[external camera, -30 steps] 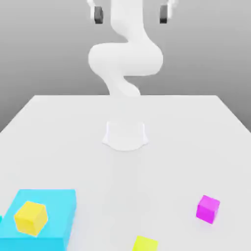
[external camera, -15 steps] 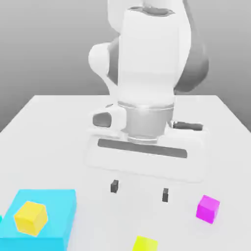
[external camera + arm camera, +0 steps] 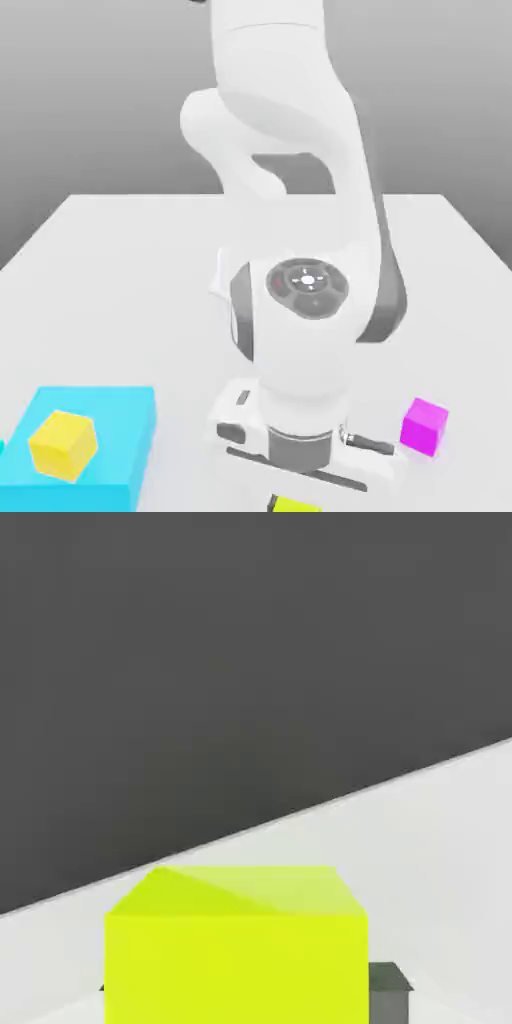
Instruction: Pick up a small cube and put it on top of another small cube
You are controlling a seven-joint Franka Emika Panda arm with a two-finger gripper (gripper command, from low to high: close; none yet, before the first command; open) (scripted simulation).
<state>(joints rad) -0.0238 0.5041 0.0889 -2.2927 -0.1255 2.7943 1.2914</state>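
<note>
The small cube (image 3: pixel 295 505), lime-yellow, sits on the white table at the front edge of the exterior view, mostly covered by my lowered hand (image 3: pixel 300 455). In the hand view the same cube (image 3: pixel 235 942) sits between my fingers, with a dark fingertip (image 3: pixel 390 990) against one side. My gripper (image 3: pixel 245 992) is shut on it. The other small cube (image 3: pixel 63 444), golden-yellow, rests on a flat cyan block (image 3: pixel 125 415) at the exterior view's left.
A magenta cube (image 3: pixel 424 426) stands on the table (image 3: pixel 120 260) just to the exterior view's right of my hand. The arm's white base and links rise at the middle of the table behind the hand.
The arm swung down from high above the table to the lime-yellow cube at the front. The fingers, wide apart before, have closed on the cube.
</note>
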